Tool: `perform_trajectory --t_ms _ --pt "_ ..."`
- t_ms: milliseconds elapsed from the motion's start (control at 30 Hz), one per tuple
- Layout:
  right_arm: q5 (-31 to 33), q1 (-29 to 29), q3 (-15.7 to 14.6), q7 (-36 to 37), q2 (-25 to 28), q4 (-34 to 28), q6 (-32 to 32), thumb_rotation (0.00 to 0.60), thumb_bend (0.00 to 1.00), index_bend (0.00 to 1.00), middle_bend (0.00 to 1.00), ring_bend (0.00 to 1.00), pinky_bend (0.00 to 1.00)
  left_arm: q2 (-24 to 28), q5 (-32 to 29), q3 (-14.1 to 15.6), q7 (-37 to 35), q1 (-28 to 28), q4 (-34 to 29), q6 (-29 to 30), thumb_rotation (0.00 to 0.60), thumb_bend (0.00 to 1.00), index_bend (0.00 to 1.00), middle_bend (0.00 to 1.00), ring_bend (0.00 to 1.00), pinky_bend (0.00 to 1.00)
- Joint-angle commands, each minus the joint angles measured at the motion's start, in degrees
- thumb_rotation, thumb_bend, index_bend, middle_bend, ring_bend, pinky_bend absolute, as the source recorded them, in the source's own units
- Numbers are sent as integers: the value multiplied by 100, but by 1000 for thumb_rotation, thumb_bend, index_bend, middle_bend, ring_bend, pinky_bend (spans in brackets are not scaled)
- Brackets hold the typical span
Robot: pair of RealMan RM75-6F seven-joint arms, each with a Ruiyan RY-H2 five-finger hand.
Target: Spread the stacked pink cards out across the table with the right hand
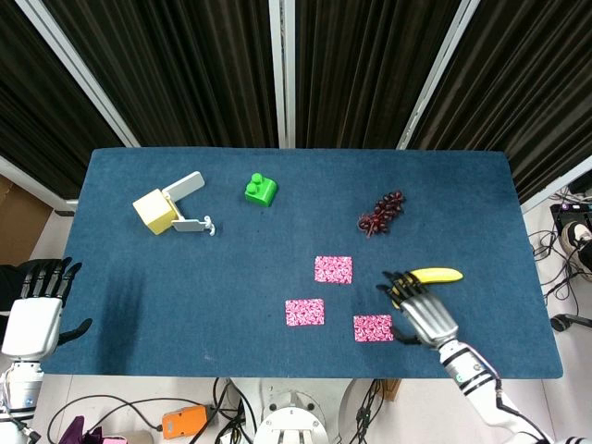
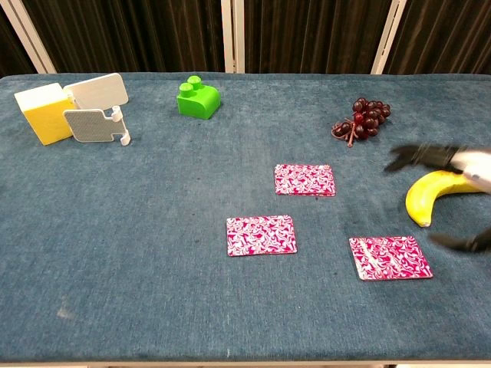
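Three pink cards lie flat and apart on the blue surface (image 1: 185,277). The far card (image 1: 333,269) sits nearest the grapes (image 1: 381,213), the middle card (image 1: 304,312) lies closer to the front edge and further left, and the near-right card (image 1: 373,327) rests close to the front edge, just beside the right robot hand (image 1: 421,308). None of the cards overlaps another.

The right robot hand holds nothing — its fingers are spread apart, and it hovers over the surface between the near-right card and the banana (image 1: 435,275), covering part of the banana in the head view. In the chest view only its dark fingers and part of its pale hand show at the right edge, above and below the banana, and they touch no card.

The left robot hand (image 1: 37,310) sits off the left front corner of the surface, fingers apart and pointing up, gripping nothing.

Further back, a green block (image 1: 261,190) stands near the middle, and a yellow box (image 1: 154,211) with two white panels — both standing upright — sits at the far left.
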Motion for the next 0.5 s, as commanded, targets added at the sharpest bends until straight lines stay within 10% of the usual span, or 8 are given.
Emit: perform_trajectory --t_ms 33,500 --pt "-160 -252 282 208 395 -79 619 600 499 174 60 0 0 8 0 -12 -29 -22 -2 -16 600 93 117 64 0 8" --pt "-154 -1611 391 1085 1103 316 2341 600 478 59 60 0 0 72 -103 30 -45 65 -36 25 600 93 118 64 0 9"
